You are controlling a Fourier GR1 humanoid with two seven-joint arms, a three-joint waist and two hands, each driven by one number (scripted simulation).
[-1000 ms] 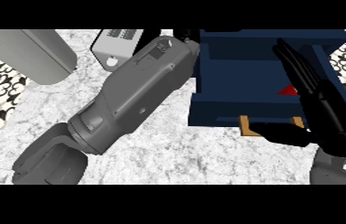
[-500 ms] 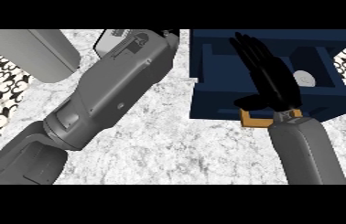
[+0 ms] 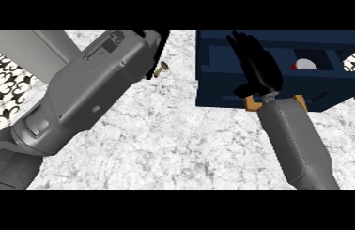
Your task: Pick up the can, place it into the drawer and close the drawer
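- The right hand (image 3: 254,68) is open. Its black fingers are straight and close together, pointing away from the robot, and it holds nothing.
- It lies over the front wall and the open inside of the drawer (image 3: 220,86), with the wrist at the drawer's near edge.
- The right forearm (image 3: 297,140), grey, runs from that wrist down to the lower right.
- A tan handle (image 3: 300,101) sits on the drawer's front. The wrist hides its middle, so only its two ends show.
- The can (image 3: 305,65) is inside the drawer, just right of the right hand and apart from it. Only a white rounded part with a patch of red shows.
- The drawer is dark blue, stands open, and sits at the far right of the counter (image 3: 173,140), which is white-grey marble.
- The left forearm (image 3: 90,93), large and grey, crosses the counter's left half from the near left corner toward the far edge.
- The left hand (image 3: 158,48) is out of view; the black sliver at the end of that arm is the dark side of a box behind it. Whether the hand is open or holding something cannot be told.
- A small brass bit (image 3: 164,68) shows just beside that sliver.
- A grey panel (image 3: 31,50) lies at the far left corner, with a black-and-white patterned surface (image 3: 10,86) along the left edge.
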